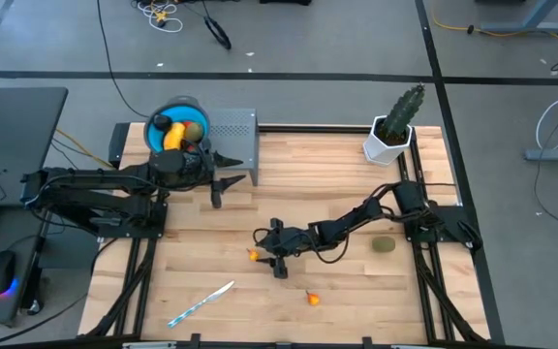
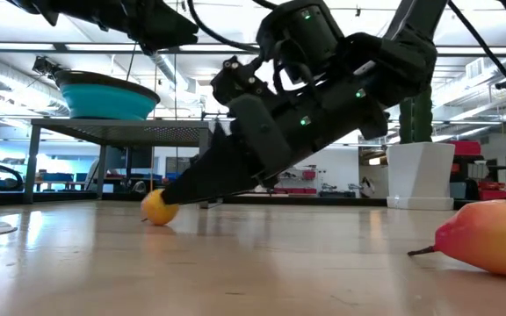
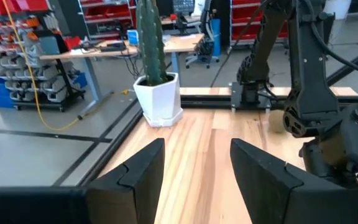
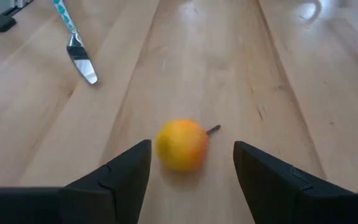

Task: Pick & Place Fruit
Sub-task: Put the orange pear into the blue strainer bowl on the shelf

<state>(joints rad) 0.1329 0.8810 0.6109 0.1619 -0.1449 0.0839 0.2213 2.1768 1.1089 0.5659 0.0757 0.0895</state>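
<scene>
A small orange fruit (image 4: 182, 144) with a short stem lies on the wooden table (image 1: 356, 184) near its middle. My right gripper (image 4: 191, 171) is low over the table, slanting down, open, with one finger on either side of the fruit (image 1: 253, 255) and a gap to each. In the low view a fingertip (image 2: 172, 195) stands just beside the fruit (image 2: 159, 208). My left gripper (image 1: 229, 179) hangs open and holds nothing, raised beside the blue bowl (image 1: 177, 131), which has yellow, olive and black fruit in it.
An orange-red piece (image 1: 313, 298) lies toward the near edge and an olive oval (image 1: 384, 245) at the right. The white-and-blue knife (image 1: 201, 302) lies near left. A cactus in a white pot (image 1: 395, 126) stands far right. The bowl sits on a grey stand (image 1: 232, 136).
</scene>
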